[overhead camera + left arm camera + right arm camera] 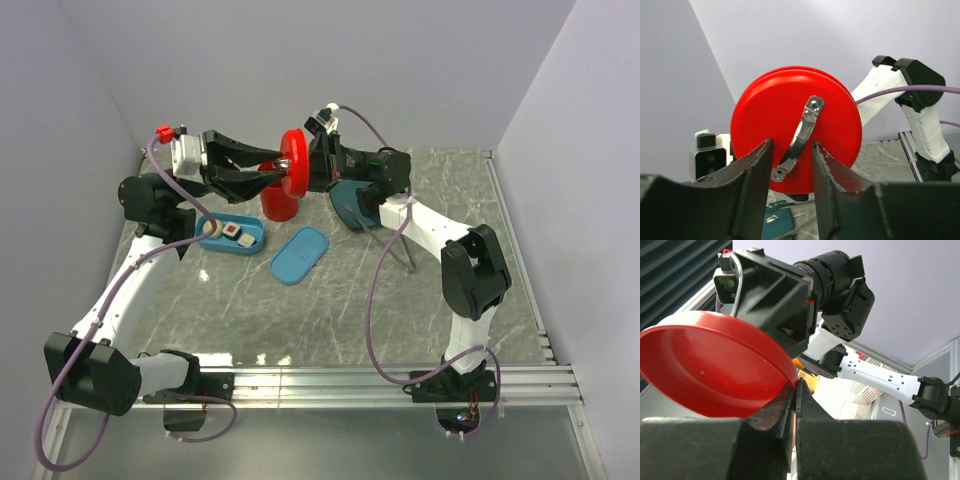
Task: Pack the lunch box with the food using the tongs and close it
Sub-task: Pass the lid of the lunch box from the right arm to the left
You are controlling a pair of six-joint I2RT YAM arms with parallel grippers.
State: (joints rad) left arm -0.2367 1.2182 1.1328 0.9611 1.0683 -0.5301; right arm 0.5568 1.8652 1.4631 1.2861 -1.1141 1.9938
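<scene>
The light-blue lunch box [255, 243] lies open at the left with food [231, 232] pieces inside. Its flat blue lid [300, 255] rests on the table beside it. The silver tongs [390, 242] lie by the dark teal plate [352, 205], and their thin arms [790, 227] also show in the left wrist view. My right gripper [795, 385] is shut on the rim of a red round lid [705, 365] held up on edge. My left gripper [791, 145] stands open, its jaws either side of that lid's metal handle [800, 137] with gaps showing.
A red pot [279, 205] stands under the raised red lid [293, 162], between the lunch box and the teal plate. Grey walls close in the table at the back and both sides. A metal rail runs along the near edge.
</scene>
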